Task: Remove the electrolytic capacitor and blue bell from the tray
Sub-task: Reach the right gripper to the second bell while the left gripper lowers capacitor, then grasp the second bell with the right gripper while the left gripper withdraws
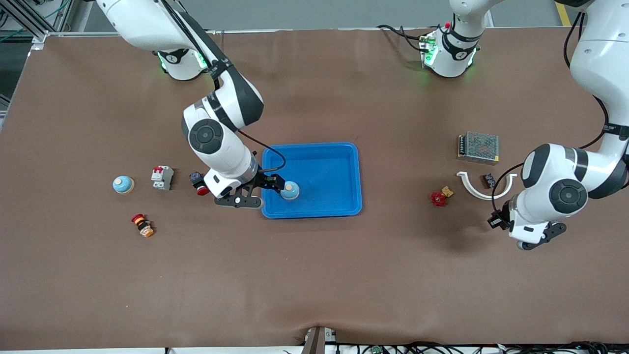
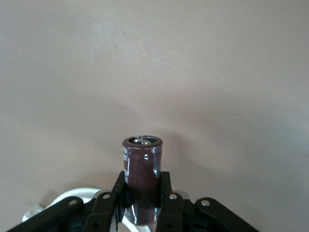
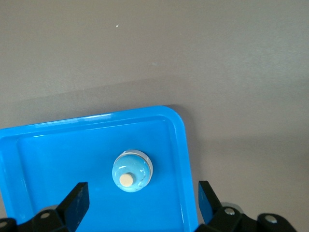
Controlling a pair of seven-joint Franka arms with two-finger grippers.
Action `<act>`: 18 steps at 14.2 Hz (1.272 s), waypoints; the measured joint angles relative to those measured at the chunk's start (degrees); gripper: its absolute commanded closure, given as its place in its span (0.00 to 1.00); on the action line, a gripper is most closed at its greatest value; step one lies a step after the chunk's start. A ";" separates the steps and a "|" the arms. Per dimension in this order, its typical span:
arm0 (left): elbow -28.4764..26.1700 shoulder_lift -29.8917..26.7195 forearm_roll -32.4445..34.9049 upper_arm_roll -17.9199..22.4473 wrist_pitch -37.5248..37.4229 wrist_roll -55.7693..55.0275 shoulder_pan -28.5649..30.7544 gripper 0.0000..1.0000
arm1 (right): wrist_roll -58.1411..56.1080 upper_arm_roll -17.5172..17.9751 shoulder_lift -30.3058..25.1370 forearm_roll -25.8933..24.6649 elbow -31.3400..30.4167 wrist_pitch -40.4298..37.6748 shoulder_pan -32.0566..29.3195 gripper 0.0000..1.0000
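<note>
A light blue bell with a cream button stands in the blue tray, near the tray's corner toward the right arm's end. My right gripper hovers over it, open and empty. In the right wrist view the bell sits on the tray apart from both fingers of the right gripper. My left gripper is shut on a dark brown capacitor and holds it above bare table at the left arm's end. In the left wrist view the left gripper clamps its lower body.
A second blue bell, a circuit breaker, a red button and an orange-red switch lie toward the right arm's end. A metal power supply, a white curved piece and a red valve lie near the left gripper.
</note>
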 measured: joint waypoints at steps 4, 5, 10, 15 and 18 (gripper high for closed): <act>-4.81 0.34 5.15 -0.01 2.81 1.33 1.16 1.00 | 0.90 -0.18 3.38 -2.56 0.16 2.39 1.71 0.00; -5.45 0.33 5.25 0.00 3.06 2.20 1.49 1.00 | 2.13 -0.21 4.28 -3.99 0.23 2.57 2.42 0.00; -7.32 0.33 5.26 0.00 5.28 4.05 3.67 0.36 | 6.77 -0.34 7.16 -7.63 0.55 3.85 5.67 0.00; -7.42 0.18 5.28 -0.75 5.65 4.06 3.45 0.00 | 6.87 -0.39 9.04 -7.66 0.64 6.08 6.38 0.00; -6.66 -0.17 5.31 -0.92 5.74 4.06 3.44 0.00 | 6.88 -0.44 9.87 -7.68 0.70 6.65 6.89 0.00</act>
